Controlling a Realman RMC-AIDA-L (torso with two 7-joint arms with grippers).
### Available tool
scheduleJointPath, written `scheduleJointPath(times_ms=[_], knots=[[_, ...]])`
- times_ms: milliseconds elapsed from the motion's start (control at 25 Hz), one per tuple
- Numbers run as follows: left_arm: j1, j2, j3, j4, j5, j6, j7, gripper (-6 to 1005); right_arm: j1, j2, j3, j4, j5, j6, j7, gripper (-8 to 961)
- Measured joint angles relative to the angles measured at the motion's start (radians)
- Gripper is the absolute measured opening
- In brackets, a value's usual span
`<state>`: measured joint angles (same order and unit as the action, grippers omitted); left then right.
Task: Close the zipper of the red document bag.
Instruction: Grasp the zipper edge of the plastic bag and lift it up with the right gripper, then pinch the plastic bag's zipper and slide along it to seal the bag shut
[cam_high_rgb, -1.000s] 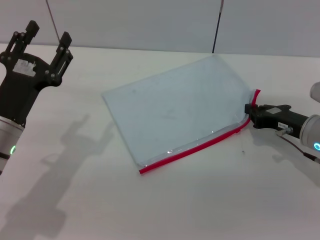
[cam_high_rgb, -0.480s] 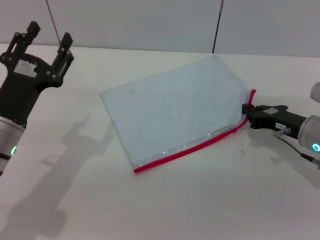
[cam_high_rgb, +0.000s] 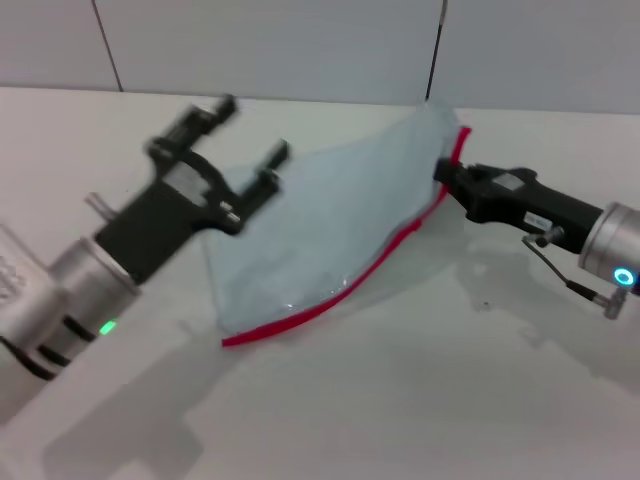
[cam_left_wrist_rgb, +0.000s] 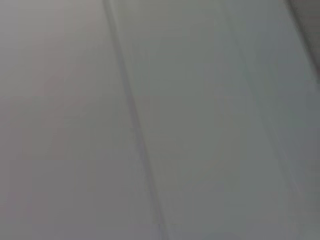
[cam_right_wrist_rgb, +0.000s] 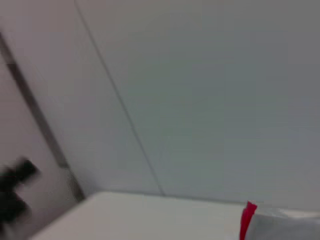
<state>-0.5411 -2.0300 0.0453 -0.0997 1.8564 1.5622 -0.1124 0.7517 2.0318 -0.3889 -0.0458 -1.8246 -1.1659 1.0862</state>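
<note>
We see the red document bag (cam_high_rgb: 320, 230) on the white surface (cam_high_rgb: 400, 400), with its far right corner lifted up. The zipper (cam_high_rgb: 345, 290) runs along the bag's near long edge and bends up to that raised corner. Our right gripper (cam_high_rgb: 447, 178) has its jaws pinching the zipper end there. Our left gripper (cam_high_rgb: 255, 135) hangs over the bag's left part, jaws spread wide, with nothing between them.

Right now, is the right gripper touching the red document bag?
Touching. In the head view the right gripper meets the zipper at the far corner of the red document bag, and that corner is lifted off the table.
</note>
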Motion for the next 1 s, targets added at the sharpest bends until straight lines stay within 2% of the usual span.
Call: scheduleJointPath(times_ms=[120, 240, 440, 720, 1000], knots=[[-0.024, 0.000, 0.048, -0.002, 0.073, -0.014, 0.018, 701, 0.019, 0.002, 0.001, 0.012, 0.003, -0.042, 0.000, 15], [-0.038, -0.004, 0.087, -0.013, 0.085, -0.019, 0.054, 701, 0.039, 0.002, 0.002, 0.028, 0.006, -0.050, 0.006, 15], [-0.040, -0.008, 0.072, -0.069, 0.061, -0.069, 0.135, 701, 0.069, 0.002, 0.014, 0.057, 0.007, -0.073, 0.022, 14], [-0.042, -0.010, 0.056, -0.158, -0.037, -0.144, 0.339, 704, 0.084, 0.002, 0.013, 0.070, 0.003, -0.133, 0.046, 14], [-0.054, -0.010, 0.069, -0.207, -0.026, -0.180, 0.429, 702, 0.095, 0.002, 0.012, 0.076, 0.002, -0.140, 0.048, 14]])
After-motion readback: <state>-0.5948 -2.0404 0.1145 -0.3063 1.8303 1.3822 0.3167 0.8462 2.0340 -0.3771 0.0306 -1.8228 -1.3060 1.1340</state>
